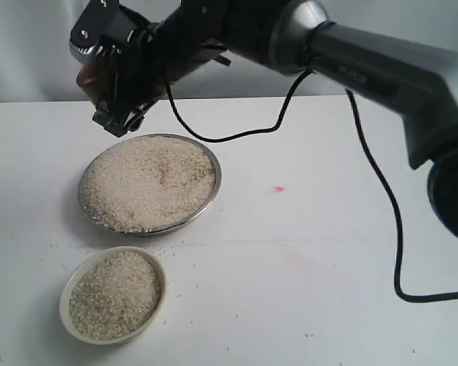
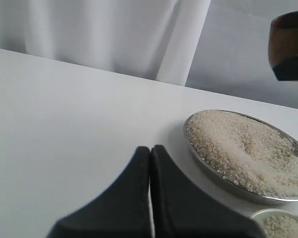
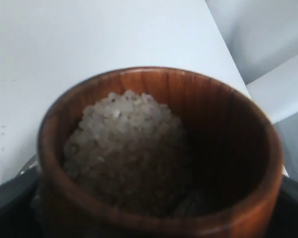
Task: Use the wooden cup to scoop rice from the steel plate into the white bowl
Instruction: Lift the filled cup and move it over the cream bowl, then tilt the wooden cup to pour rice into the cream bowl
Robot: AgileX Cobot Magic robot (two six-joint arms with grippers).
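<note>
The steel plate (image 1: 213, 189) lies left of centre, heaped with rice (image 1: 149, 181). In front of it the white bowl (image 1: 64, 302) also holds rice (image 1: 114, 293). My right gripper (image 1: 107, 88) reaches across and hangs above the plate's far left rim, shut on the wooden cup (image 1: 86, 76). In the right wrist view the cup (image 3: 233, 129) holds a mound of rice (image 3: 124, 144). My left gripper (image 2: 150, 152) is shut and empty, held well above the bare table beside the plate (image 2: 213, 172). The left wrist view also shows the cup (image 2: 289, 45) held high and the bowl's rim (image 2: 268, 214).
A black cable (image 1: 383, 194) trails from the right arm across the table's right half and loops behind the plate. A small red mark (image 1: 278, 188) sits right of the plate. Loose grains lie scattered round the bowl. A white curtain (image 2: 114, 34) closes the back.
</note>
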